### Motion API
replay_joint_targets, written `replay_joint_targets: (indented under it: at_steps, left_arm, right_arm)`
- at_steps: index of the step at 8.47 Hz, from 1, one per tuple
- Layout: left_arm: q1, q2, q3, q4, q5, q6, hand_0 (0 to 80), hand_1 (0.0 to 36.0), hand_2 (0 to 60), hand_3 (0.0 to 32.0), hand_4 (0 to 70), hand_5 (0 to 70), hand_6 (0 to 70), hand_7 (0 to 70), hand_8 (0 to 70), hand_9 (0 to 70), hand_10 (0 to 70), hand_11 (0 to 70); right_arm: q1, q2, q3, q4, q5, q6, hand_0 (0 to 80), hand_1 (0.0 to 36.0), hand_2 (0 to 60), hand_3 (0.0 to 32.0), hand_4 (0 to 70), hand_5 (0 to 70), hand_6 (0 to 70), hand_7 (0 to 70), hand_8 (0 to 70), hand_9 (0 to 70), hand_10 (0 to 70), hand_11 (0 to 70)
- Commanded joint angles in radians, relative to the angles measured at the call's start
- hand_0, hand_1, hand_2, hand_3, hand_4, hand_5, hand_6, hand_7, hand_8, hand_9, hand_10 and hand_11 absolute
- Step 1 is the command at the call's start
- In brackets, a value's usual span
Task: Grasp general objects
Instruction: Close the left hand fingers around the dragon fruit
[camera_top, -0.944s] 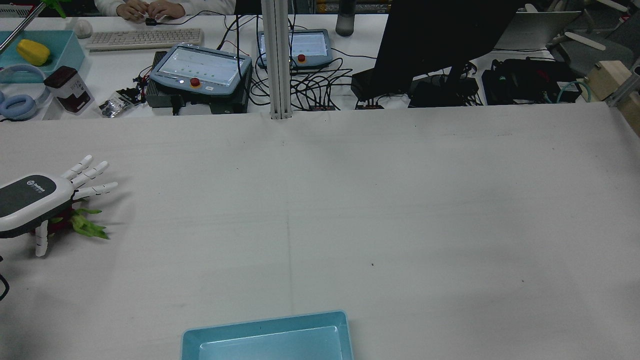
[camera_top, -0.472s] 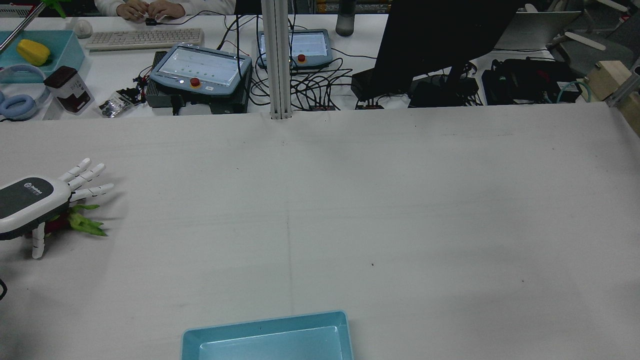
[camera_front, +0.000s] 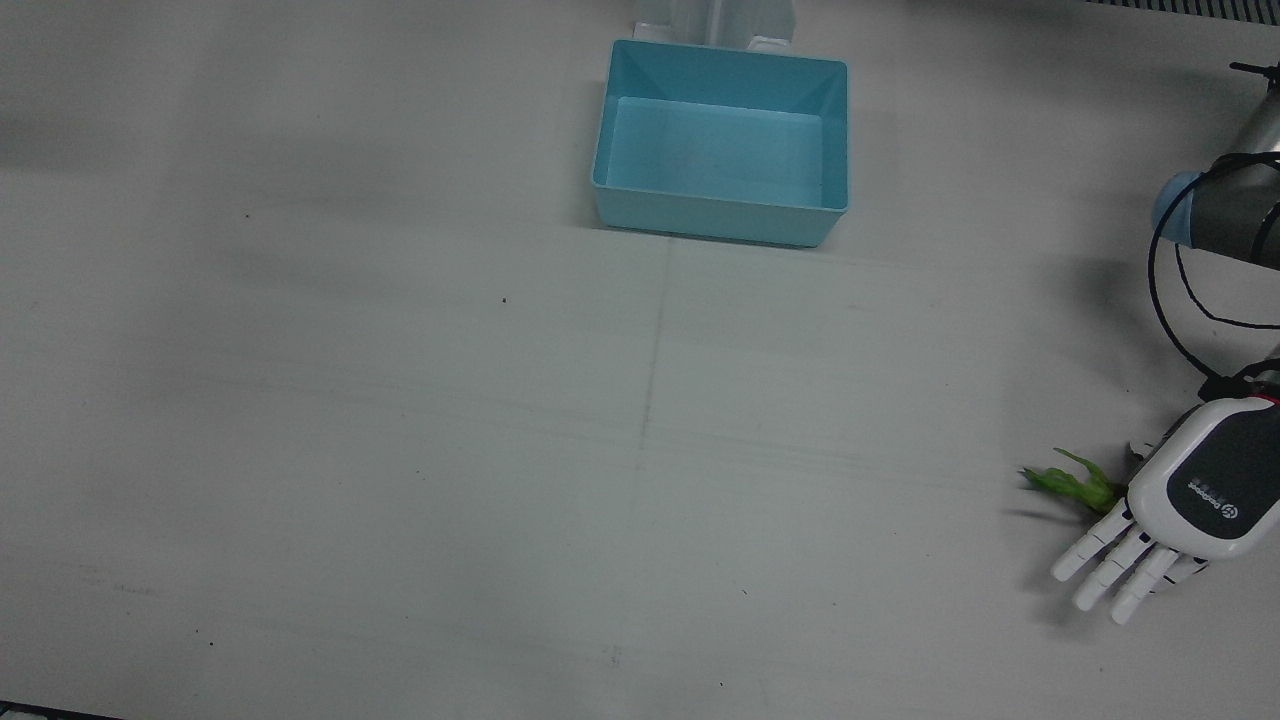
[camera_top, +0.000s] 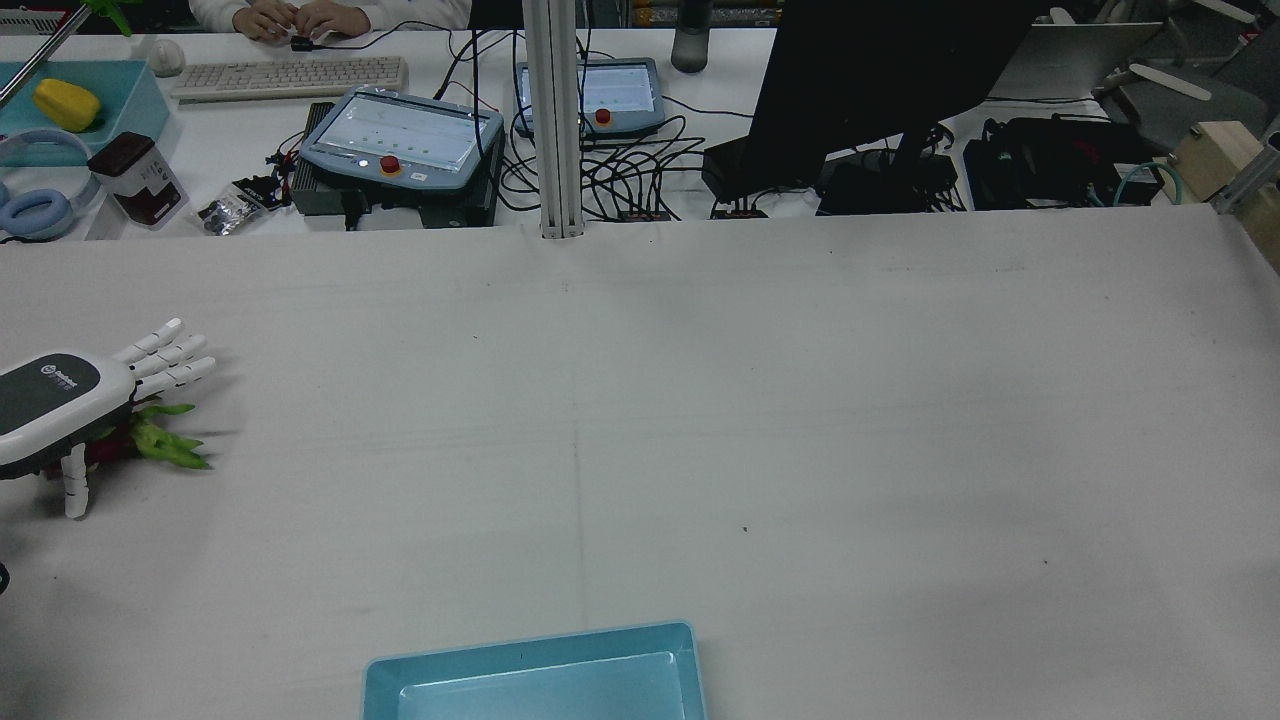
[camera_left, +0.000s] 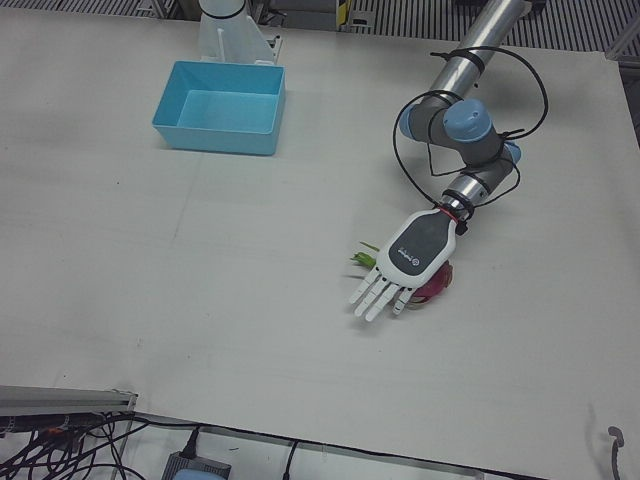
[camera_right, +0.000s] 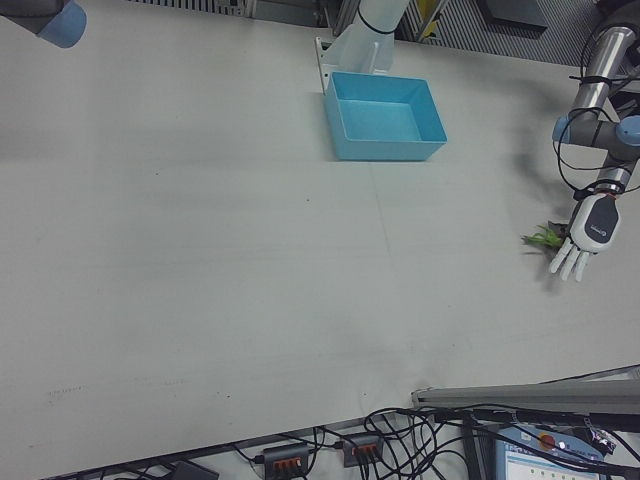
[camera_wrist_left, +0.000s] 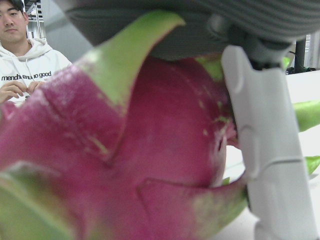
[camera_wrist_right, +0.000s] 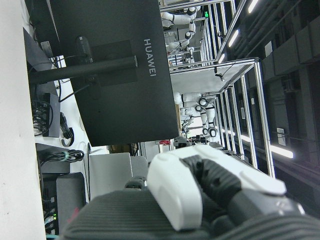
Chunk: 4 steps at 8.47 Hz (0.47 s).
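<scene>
- Over the table's right edge in the front view, left hand (camera_front: 1190, 500) is down low, palm-down with fingers (camera_front: 1105, 555) stretched flat and spread, holding nothing; green leaves of the dragon fruit (camera_front: 1075, 485) poke out from under it. Blue bin (camera_front: 720, 215) well apart near the top, nothing in it
- Rear view: left hand (camera_top: 60, 410) at far left, fingers straight, thumb pointing down to the table (camera_top: 700, 420); dragon fruit (camera_top: 150, 440) under the palm, red body mostly hidden. Blue bin (camera_top: 530, 650) at bottom edge, the visible part bare
- Left-front view: left hand (camera_left: 405, 265) covers the dragon fruit (camera_left: 435, 285), fruit sits on the table, not lifted. Blue bin (camera_left: 220, 135) far off, empty
- Right-front view: same left hand (camera_right: 585, 235) small at right, leaves (camera_right: 540, 238) beside it; blue bin (camera_right: 385, 145) empty. Right hand not seen here
- Left hand view: dragon fruit (camera_wrist_left: 125, 160) fills the frame right under the palm, one finger (camera_wrist_left: 272, 150) just beside or touching it, cannot tell which; a person sits in the background
- Right hand view: right hand (camera_wrist_right: 210, 195) shown only in part against a monitor, cannot tell if spread or curled
- Progress, judged: reach done, grasp not yet closed, lift still left
</scene>
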<state>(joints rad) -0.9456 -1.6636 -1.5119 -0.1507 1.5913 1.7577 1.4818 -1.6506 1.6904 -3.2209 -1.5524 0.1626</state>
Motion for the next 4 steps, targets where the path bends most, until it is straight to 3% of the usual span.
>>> replay_joint_targets:
  at_steps: [1, 2, 4]
  left_arm:
    - [-0.001, 0.021, 0.006, -0.033, -0.048, 0.0, 54.3, 32.3, 60.0, 0.0, 8.4, 70.0, 13.4, 41.6, 6.7, 8.9, 13.6, 22.2]
    - [-0.001, 0.022, 0.006, -0.041, -0.05, 0.002, 53.9, 32.0, 60.0, 0.0, 9.1, 70.0, 14.4, 44.2, 7.6, 10.4, 14.4, 23.3]
    - [-0.001, 0.031, 0.006, -0.059, -0.088, 0.015, 51.6, 29.2, 60.0, 0.0, 13.0, 70.0, 18.5, 54.0, 11.8, 19.5, 21.5, 33.3]
  right_arm:
    - [0.0, 0.0, 0.0, 0.0, 0.0, 0.0, 0.0, 0.0, 0.0, 0.0, 0.0, 0.0, 0.0, 0.0, 0.0, 0.0, 0.0, 0.0]
    - [0.0, 0.0, 0.0, 0.0, 0.0, 0.0, 0.0, 0.0, 0.0, 0.0, 0.0, 0.0, 0.0, 0.0, 0.0, 0.0, 0.0, 0.0]
    - [0.0, 0.0, 0.0, 0.001, 0.0, 0.0, 0.0, 0.0, 0.0, 0.0, 0.0, 0.0, 0.0, 0.0, 0.0, 0.0, 0.0, 0.0]
